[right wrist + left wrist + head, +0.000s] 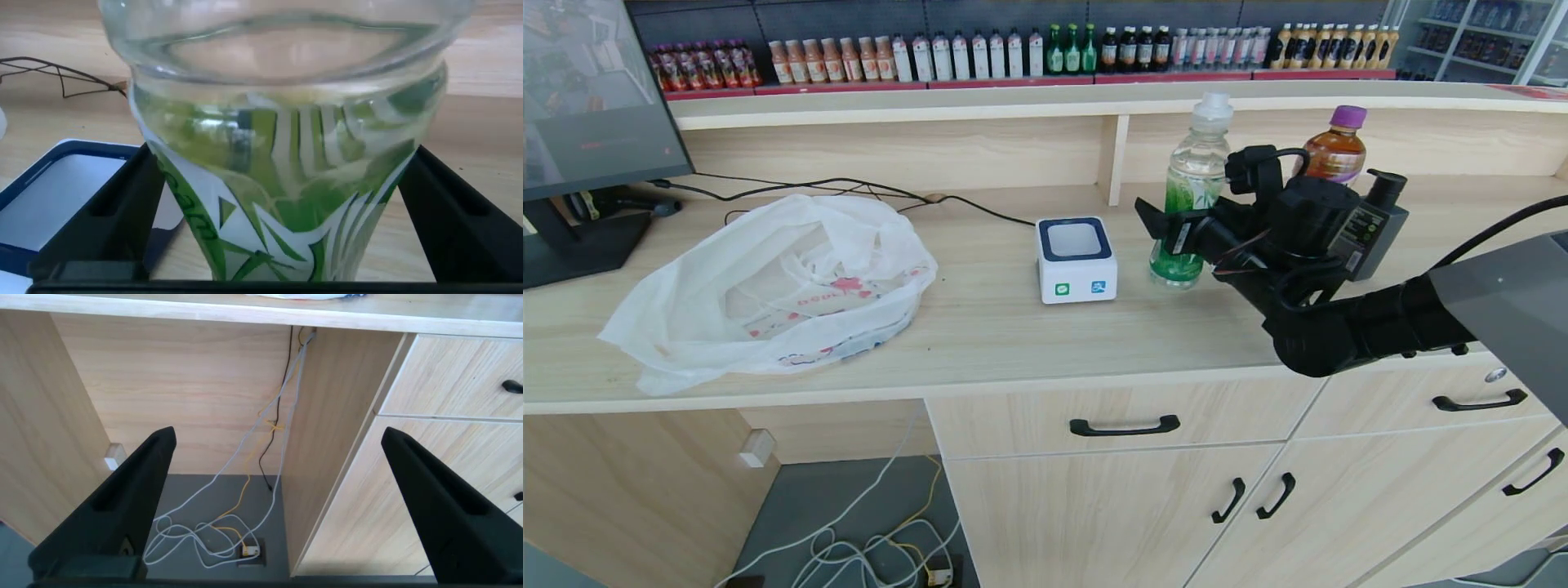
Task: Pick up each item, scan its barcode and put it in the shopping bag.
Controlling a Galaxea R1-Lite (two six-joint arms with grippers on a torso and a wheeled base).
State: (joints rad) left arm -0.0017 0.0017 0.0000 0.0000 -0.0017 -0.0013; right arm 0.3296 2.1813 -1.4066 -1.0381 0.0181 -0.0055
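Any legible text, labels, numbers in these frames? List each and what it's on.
None reads clearly.
shopping bag: red print, blurred.
scanner: green and blue icon squares, no words legible.
clear bottle: green label, print unreadable.
monitor: red line, too small.
shelf bottles: labels too small.

The counter (980, 335) is smooth, matt wood grain. The scanner (1076, 261) is glossy white plastic; left of it the shopping bag (768, 286) is thin crinkled plastic, right of it the bottle (1194, 184) clear and shiny.
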